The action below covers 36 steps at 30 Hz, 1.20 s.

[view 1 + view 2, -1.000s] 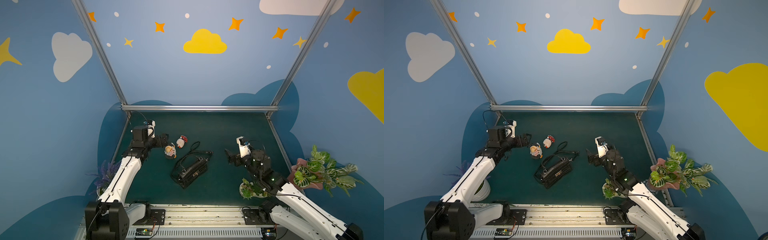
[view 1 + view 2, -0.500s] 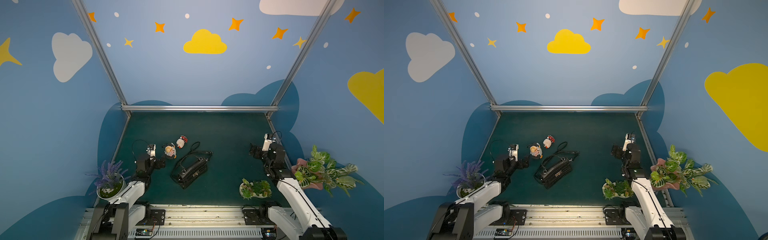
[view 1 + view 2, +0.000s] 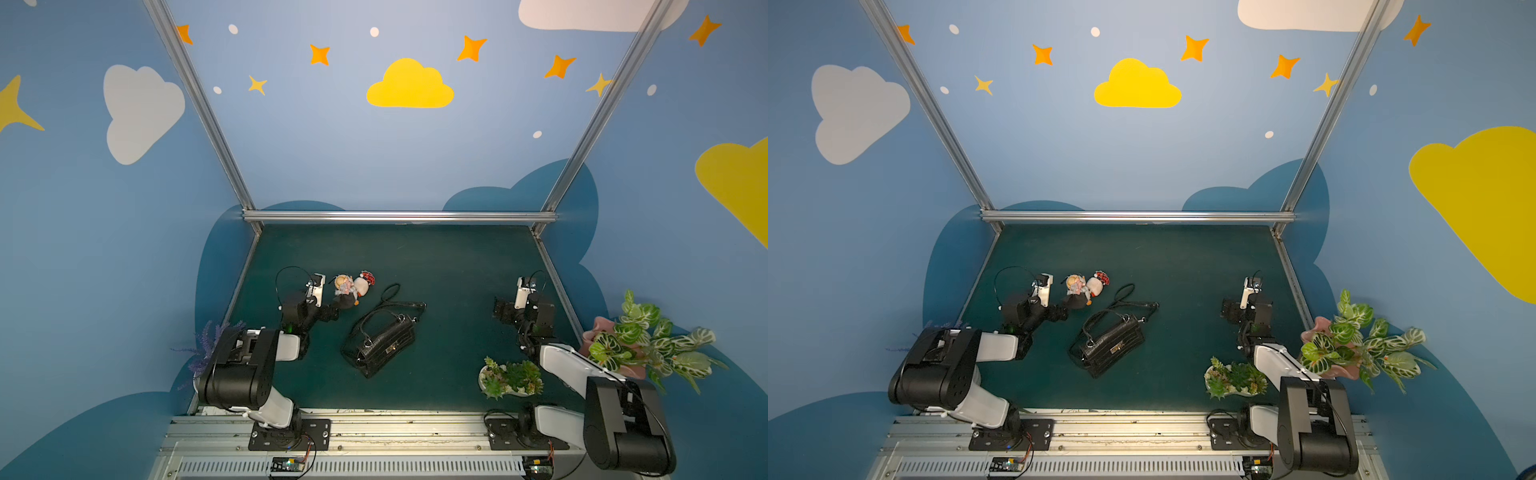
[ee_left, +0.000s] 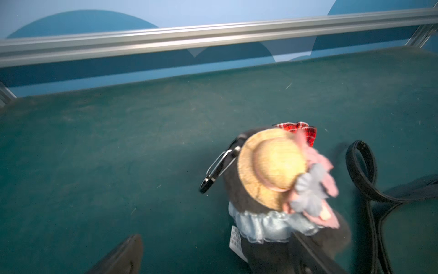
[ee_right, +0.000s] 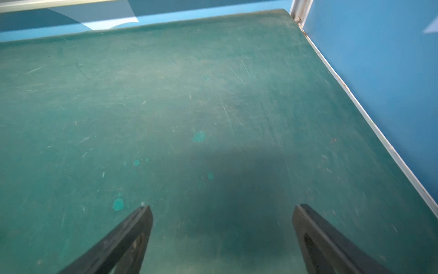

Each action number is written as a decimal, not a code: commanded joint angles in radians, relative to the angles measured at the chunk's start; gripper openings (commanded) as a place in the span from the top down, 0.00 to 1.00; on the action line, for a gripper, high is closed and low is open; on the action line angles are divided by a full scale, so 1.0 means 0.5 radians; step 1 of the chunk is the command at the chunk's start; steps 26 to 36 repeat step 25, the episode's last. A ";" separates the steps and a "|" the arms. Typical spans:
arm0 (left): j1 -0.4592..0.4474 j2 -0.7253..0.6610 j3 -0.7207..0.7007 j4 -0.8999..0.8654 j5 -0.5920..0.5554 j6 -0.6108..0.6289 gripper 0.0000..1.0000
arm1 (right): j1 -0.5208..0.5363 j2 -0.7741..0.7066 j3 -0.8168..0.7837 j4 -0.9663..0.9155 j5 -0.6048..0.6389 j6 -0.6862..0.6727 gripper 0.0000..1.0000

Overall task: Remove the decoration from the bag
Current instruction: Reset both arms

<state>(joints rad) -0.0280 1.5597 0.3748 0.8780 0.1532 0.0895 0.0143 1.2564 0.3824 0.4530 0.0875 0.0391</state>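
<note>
The decoration [image 3: 351, 286] lies beside the bag [image 3: 384, 343].
Jaws spread wide: left gripper [image 3: 335, 311] at the decoration, right gripper [image 3: 502, 311] well apart.

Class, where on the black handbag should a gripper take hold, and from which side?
Probably its top handle, from above. The handbag lies flat on its side, and the handle arches clear of the broad, glossy body as a thin loop that is easy to pinch.

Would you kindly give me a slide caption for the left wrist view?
Open left end effector close to the decoration lying on the green table beside the bag's strap.
</note>
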 commanded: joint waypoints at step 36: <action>-0.014 0.014 0.005 0.066 -0.039 0.021 0.00 | 0.006 0.421 0.162 0.297 -0.105 -0.142 0.02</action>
